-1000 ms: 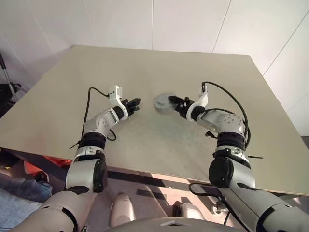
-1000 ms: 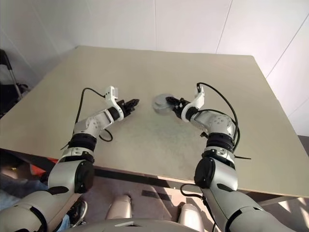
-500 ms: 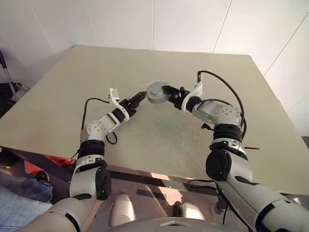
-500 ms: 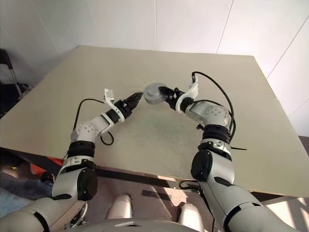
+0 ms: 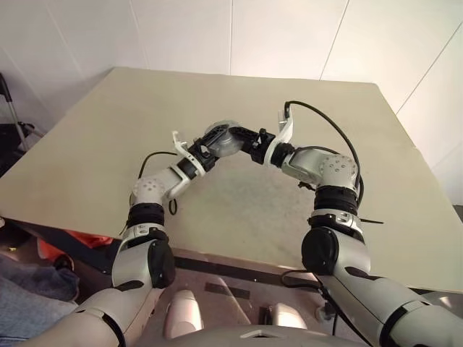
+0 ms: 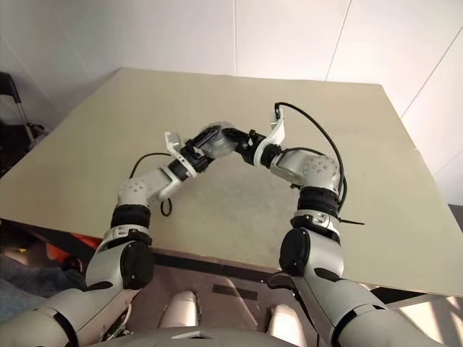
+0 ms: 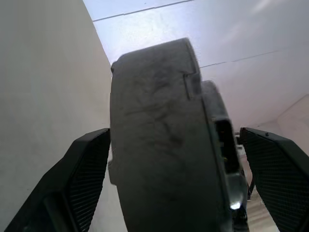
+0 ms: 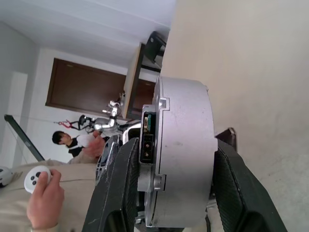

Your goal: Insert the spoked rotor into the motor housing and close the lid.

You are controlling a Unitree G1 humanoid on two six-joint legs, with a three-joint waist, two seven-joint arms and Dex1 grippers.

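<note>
Lifted off the beige table [image 5: 304, 210] since a second ago, the motor housing [image 5: 221, 136] now hangs in the air between my two arms, which have both swung inward and up to meet at it. My right gripper [image 8: 170, 186] pinches the round silver housing across its flat faces, while my left gripper [image 7: 174, 181], clamped shut a second ago, now stands spread wide with a finger on either side of the rim, not touching it. Beyond the table, a person's hand [image 8: 44, 197] holds a small white controller [image 8: 35, 176].
</note>
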